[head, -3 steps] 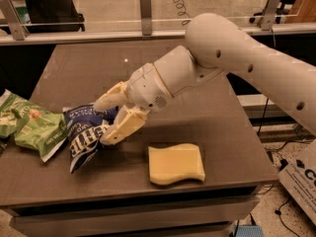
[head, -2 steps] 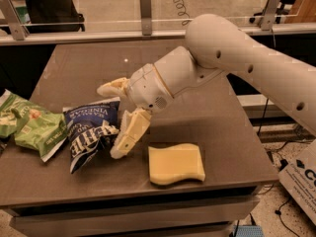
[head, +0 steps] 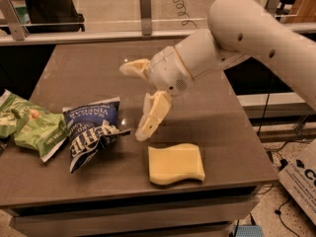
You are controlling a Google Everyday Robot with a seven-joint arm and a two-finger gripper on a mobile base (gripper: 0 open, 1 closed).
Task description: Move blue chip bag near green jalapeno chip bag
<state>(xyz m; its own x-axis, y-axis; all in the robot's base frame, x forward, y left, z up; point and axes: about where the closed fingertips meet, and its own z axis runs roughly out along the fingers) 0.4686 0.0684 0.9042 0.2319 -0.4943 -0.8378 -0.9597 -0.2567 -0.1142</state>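
Note:
The blue chip bag (head: pixel 92 131) lies crumpled on the brown table (head: pixel 207 107), left of centre, dark navy with white lettering. The green jalapeno chip bag (head: pixel 30 126) lies just left of it at the table's left edge, and the two bags nearly touch. My gripper (head: pixel 134 101) hangs to the right of the blue bag and a little above the table. It is open and empty: one cream finger (head: pixel 133 67) points left, the other finger (head: pixel 152 115) points down toward the table.
A yellow wavy sponge (head: pixel 176 163) lies near the table's front edge, just below and right of the gripper. A glass barrier with metal posts (head: pixel 144 4) runs along the table's far side. My white arm (head: pixel 256 28) reaches in from the upper right.
The gripper has opened, let go of the blue chip bag, and drawn back to the right and upward. The blue bag now lies free beside the green bag.

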